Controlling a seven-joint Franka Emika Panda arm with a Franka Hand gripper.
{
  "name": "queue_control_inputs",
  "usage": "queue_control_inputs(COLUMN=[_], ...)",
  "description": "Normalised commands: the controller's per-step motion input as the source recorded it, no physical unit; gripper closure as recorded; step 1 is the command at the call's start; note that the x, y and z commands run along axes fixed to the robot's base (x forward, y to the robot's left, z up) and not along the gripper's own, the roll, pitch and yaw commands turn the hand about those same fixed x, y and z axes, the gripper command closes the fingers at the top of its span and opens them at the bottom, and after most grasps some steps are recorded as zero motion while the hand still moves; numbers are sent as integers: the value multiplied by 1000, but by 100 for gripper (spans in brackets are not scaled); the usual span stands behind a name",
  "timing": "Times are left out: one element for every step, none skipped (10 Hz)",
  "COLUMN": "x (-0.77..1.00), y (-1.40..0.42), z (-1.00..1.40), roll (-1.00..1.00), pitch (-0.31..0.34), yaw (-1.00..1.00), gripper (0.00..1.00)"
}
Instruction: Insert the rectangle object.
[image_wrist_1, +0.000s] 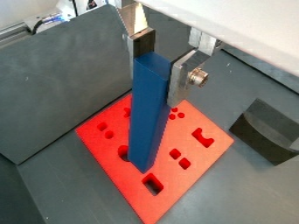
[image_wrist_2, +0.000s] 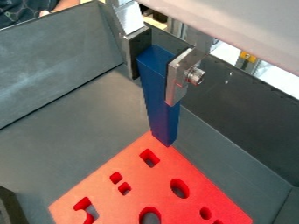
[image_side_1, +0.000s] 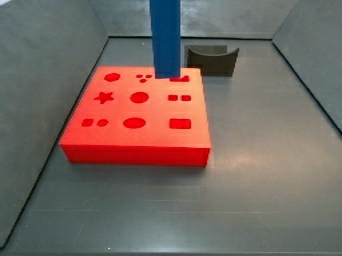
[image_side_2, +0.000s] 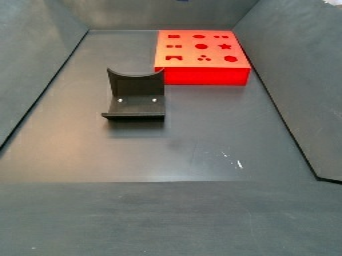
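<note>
Gripper (image_wrist_1: 160, 63) w/ blue bar (image_wrist_1: 149, 109), prob. above red block (image_wrist_1: 152, 144)

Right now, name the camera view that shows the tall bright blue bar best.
A wrist view: the tall bright blue bar shows whole, clamped in the gripper, lower end over the flat red block. The second wrist picture shows it shorter, a side view cuts off its top, and one side view misses it.

bright blue rectangle object (image_wrist_1: 149, 109), silver pincer (image_wrist_1: 158, 66), red block (image_side_1: 138, 112), dark grey holder (image_side_2: 134, 96)
</note>
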Motion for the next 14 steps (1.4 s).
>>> queue_control_inputs(x=[0, 0, 0, 0, 0, 0, 0, 60, 43, 29, 37, 0, 0, 166], y=[0, 0, 0, 0, 0, 0, -17, -23, -20, -9, 0, 0, 0, -46], z=[0, -9, -20, -23, -17, -14, 0, 0, 0, 0, 0, 0, 0, 63], roll=[-21, -29, -40, -44, -40, -27, 0, 0, 0, 0, 1, 6, 341, 500], pitch=[0, 0, 0, 0, 0, 0, 0, 0, 0, 0, 0, 0, 0, 24], yaw=[0, 0, 0, 0, 0, 0, 0, -29, -17, -11, -23, 0, 37, 0], gripper=[100, 100, 100, 100, 100, 100, 100, 100, 100, 100, 100, 100, 100, 100])
